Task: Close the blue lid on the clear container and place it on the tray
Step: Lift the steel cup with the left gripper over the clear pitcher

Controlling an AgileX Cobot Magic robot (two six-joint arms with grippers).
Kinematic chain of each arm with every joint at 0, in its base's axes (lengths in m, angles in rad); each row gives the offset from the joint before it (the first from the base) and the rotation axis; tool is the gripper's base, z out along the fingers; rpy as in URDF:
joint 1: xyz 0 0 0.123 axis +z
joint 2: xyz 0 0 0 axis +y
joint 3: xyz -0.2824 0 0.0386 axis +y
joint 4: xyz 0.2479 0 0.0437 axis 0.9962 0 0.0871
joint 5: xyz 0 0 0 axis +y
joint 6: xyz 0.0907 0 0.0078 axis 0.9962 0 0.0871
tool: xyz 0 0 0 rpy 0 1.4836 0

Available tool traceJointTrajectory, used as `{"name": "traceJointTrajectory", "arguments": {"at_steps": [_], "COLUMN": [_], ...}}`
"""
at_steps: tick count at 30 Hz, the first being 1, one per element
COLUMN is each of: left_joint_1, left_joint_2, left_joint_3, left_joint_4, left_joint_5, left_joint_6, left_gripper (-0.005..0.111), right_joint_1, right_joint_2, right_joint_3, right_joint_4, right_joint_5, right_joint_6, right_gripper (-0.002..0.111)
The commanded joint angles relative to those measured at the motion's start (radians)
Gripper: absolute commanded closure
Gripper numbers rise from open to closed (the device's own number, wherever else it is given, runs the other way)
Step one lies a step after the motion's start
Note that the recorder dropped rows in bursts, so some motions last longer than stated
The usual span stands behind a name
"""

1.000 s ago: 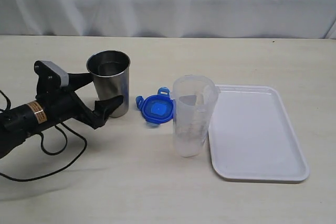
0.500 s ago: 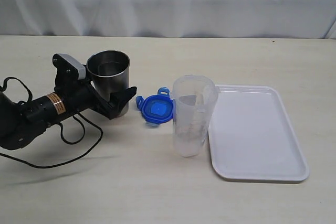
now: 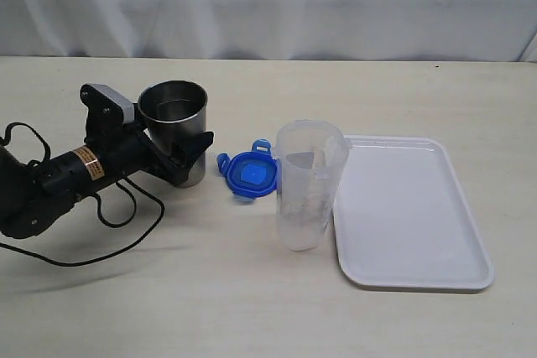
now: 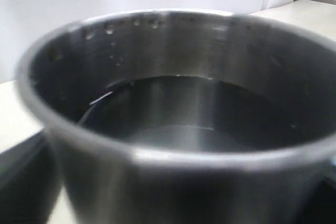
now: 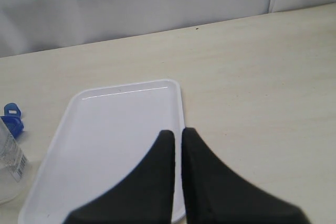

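The blue lid (image 3: 249, 173) lies flat on the table between a steel cup (image 3: 174, 127) and the clear container (image 3: 309, 182). The container stands upright and uncovered, against the left rim of the white tray (image 3: 411, 215). My left gripper (image 3: 186, 150) is open and straddles the steel cup, one finger in front of it and the other hidden behind it. That cup (image 4: 173, 103) fills the left wrist view. My right gripper (image 5: 178, 132) is shut and empty, in front of the tray. It is out of the exterior view. A lid flap (image 5: 11, 116) shows beside the container (image 5: 8, 156).
The left arm's black cable (image 3: 109, 220) loops on the table behind the gripper. A white curtain (image 3: 268, 6) hangs along the table's far edge. Bare table (image 3: 168, 308) lies in front of the objects.
My left gripper has swung right and forward from beside the steel cup until its fingers straddle it. The cup, lid, container and tray have stayed put.
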Motion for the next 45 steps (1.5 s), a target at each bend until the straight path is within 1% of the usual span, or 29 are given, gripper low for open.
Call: {"name": "traceJointTrajectory", "arguments": {"at_steps": [1, 2, 3, 4, 5, 10, 14, 22, 27, 28, 31, 36, 39, 40, 43, 45], "left_joint_1": [-0.002, -0.002, -0.002, -0.002, -0.002, -0.002, -0.002, -0.002, -0.009, -0.016, -0.051, -0.141, -0.178, -0.201, -0.241, -0.260], "left_joint_2": [0.001, 0.001, 0.001, 0.001, 0.001, -0.014, -0.070, -0.165, -0.250, -0.268, -0.319, -0.405, -0.405, -0.405, -0.405, -0.405], "left_joint_3": [-0.004, -0.004, -0.004, -0.004, -0.004, -0.004, -0.004, -0.004, -0.004, -0.004, -0.004, -0.004, -0.004, -0.004, -0.012, -0.039], "left_joint_4": [0.018, 0.046, 0.072, 0.098, 0.122, 0.148, 0.153, 0.157, 0.159, 0.157, 0.150, 0.086, 0.080, 0.056, 0.032, 0.019], "left_joint_5": [-0.009, -0.009, -0.009, -0.009, -0.009, -0.009, -0.009, -0.009, -0.009, -0.007, 0.057, 0.146, 0.166, 0.189, 0.193, 0.253], "left_joint_6": [-0.005, -0.005, -0.005, -0.005, -0.005, -0.005, -0.107, -0.133, -0.187, -0.187, -0.187, -0.187, -0.182, -0.173, -0.119, -0.117], "left_gripper": [0.054, 0.071, 0.085, 0.098, 0.107, 0.107, 0.107, 0.107, 0.107, 0.107, 0.107, 0.107, 0.107, 0.107, 0.107, 0.107], "right_joint_1": [-0.001, -0.001, -0.001, -0.001, -0.001, -0.001, -0.001, -0.001, -0.001, -0.001, -0.001, -0.001, -0.001, -0.001, -0.001, -0.001], "right_joint_2": [-0.005, -0.005, -0.005, -0.005, -0.005, -0.005, -0.005, -0.005, -0.005, -0.005, -0.005, -0.005, -0.005, -0.005, -0.005, -0.005], "right_joint_3": [0.002, 0.002, 0.002, 0.002, 0.002, 0.002, 0.002, 0.002, 0.002, 0.002, 0.002, 0.002, 0.002, 0.002, 0.002, 0.002], "right_joint_4": [0.000, 0.000, 0.000, 0.000, 0.000, 0.000, 0.000, 0.000, 0.000, 0.000, 0.000, 0.000, 0.000, 0.000, 0.000, 0.000], "right_joint_5": [-0.004, -0.004, -0.004, -0.004, -0.004, -0.004, -0.004, -0.004, -0.004, -0.004, -0.004, -0.004, -0.004, -0.004, -0.004, -0.004], "right_joint_6": [0.001, 0.001, 0.001, 0.001, 0.001, 0.001, 0.001, 0.001, 0.001, 0.001, 0.001, 0.001, 0.001, 0.001, 0.001, 0.001], "right_gripper": [0.104, 0.104, 0.104, 0.104, 0.104, 0.104, 0.104, 0.104, 0.104, 0.104, 0.104, 0.104, 0.104, 0.104, 0.104, 0.104]}}
